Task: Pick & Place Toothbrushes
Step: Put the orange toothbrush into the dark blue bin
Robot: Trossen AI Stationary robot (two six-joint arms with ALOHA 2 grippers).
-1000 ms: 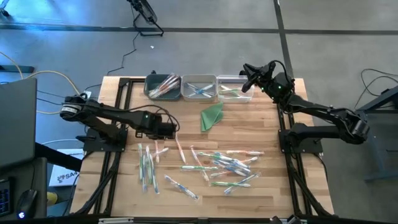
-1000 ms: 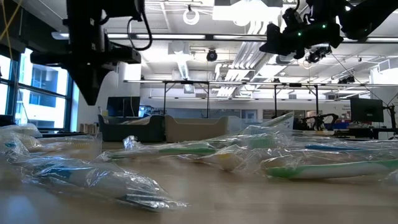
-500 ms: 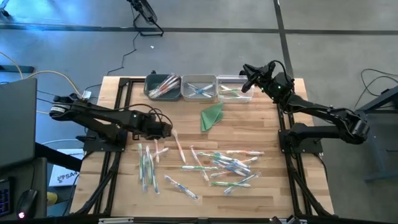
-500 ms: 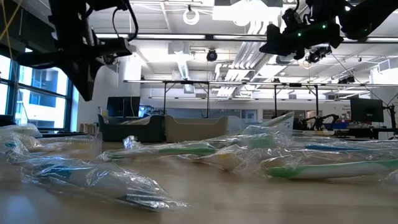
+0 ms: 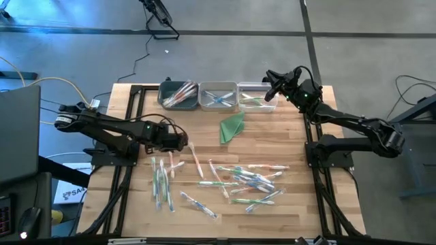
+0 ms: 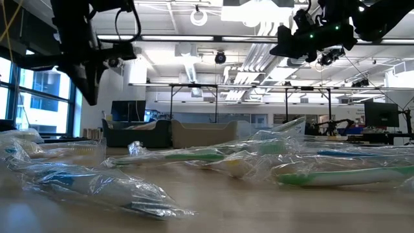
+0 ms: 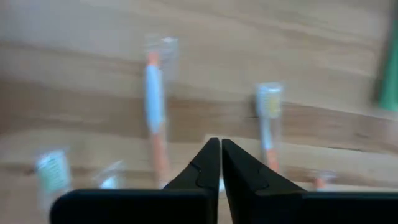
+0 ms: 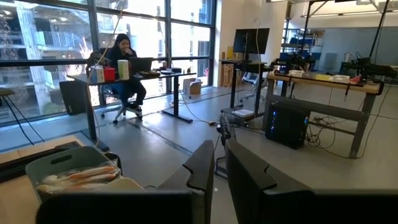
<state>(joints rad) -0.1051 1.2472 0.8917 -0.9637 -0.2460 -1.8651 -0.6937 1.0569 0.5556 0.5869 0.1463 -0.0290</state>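
Observation:
Many toothbrushes in clear wrappers (image 5: 245, 180) lie scattered on the near half of the wooden table, with a smaller group (image 5: 160, 180) toward the left. In the low view they lie close up (image 6: 259, 155). My left gripper (image 5: 182, 140) hangs shut above the table just far of that left group; its wrist view shows the shut fingertips (image 7: 217, 143) over two orange-accented brushes (image 7: 154, 106). My right gripper (image 5: 269, 85) waits high over the far bins, pointing level into the room, its fingers (image 8: 208, 162) nearly together with nothing between them.
Three bins (image 5: 218, 95) stand in a row at the far edge: the left one (image 5: 178, 95) holds orange brushes, the middle one blue, the right one (image 5: 253, 95) green. A folded green triangle (image 5: 231, 127) lies near the middle. A person sits at a desk (image 8: 124, 68) beyond.
My left gripper has moved a short way toward the table's left edge, staying shut and above the table. The right arm and the toothbrushes have kept still.

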